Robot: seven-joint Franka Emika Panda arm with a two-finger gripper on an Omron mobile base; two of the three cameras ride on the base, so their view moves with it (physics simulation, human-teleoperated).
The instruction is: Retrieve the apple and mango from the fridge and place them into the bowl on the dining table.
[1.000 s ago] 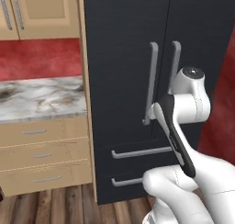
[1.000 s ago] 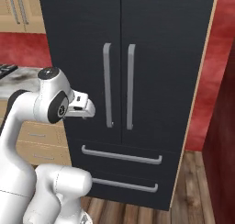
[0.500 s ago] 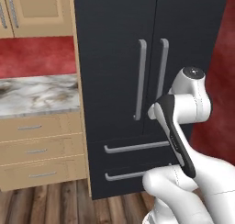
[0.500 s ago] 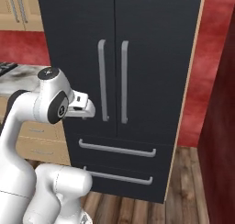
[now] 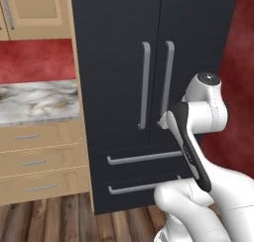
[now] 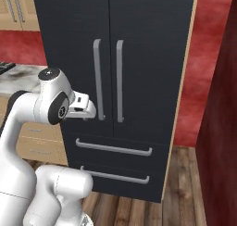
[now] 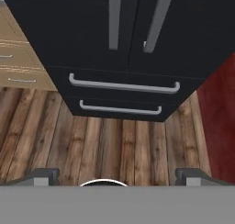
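Note:
The black double-door fridge (image 5: 119,62) stands straight ahead with both doors and both lower drawers closed. Its two long grey bar handles (image 6: 97,79) run down the middle, above the two drawer handles (image 7: 124,86). The apple and the mango are hidden. The bowl and the dining table are out of view. My gripper (image 7: 118,177) is open and empty, its fingertips (image 7: 43,175) spread wide. It points down at the fridge's base and the floor, well short of the doors. My arm is folded, with the hand (image 6: 82,107) held at about the height of the handles' lower ends.
Left of the fridge are a marble counter (image 5: 37,102) and tan wooden drawers (image 5: 34,161), with a red wall behind. A dark red panel (image 6: 220,141) stands close on the right. Wooden floor (image 7: 114,145) lies between me and the fridge.
The whole picture has slid left in both base views, so the camera has moved to the right along the fridge. The arm holds its folded pose and the gripper stays open.

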